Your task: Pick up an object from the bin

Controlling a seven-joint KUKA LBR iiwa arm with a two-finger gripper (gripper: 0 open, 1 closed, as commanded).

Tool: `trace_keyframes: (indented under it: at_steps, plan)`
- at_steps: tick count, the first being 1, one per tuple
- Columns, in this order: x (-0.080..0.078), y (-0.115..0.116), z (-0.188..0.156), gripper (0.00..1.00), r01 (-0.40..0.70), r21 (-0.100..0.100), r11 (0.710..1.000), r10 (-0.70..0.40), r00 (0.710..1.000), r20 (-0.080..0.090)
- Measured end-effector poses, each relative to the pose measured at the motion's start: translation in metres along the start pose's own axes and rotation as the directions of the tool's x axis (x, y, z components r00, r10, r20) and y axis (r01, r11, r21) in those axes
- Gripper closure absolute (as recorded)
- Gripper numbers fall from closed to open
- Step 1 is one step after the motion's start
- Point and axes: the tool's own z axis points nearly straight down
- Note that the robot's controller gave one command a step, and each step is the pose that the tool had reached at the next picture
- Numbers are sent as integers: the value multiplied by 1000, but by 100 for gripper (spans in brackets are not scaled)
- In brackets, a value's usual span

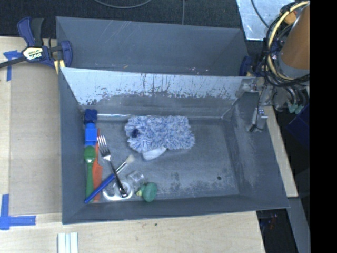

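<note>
With the tool (257, 121) (apart or together can't be told) hung by the right wall of the bin (258, 162), the fluffy blue-white mitt (160, 132) is probably best taken from straight above.

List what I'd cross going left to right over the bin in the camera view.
Blue blocks at the left wall → silver fork → fluffy blue-and-white mitt mid-floor → gripper by the right wall.
</note>
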Motion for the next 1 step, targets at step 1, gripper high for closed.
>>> trace_keyframes:
  at_steps: [1]
  plan:
    - [-1,1,-5,0,5,1,1000,-5,1000,8]
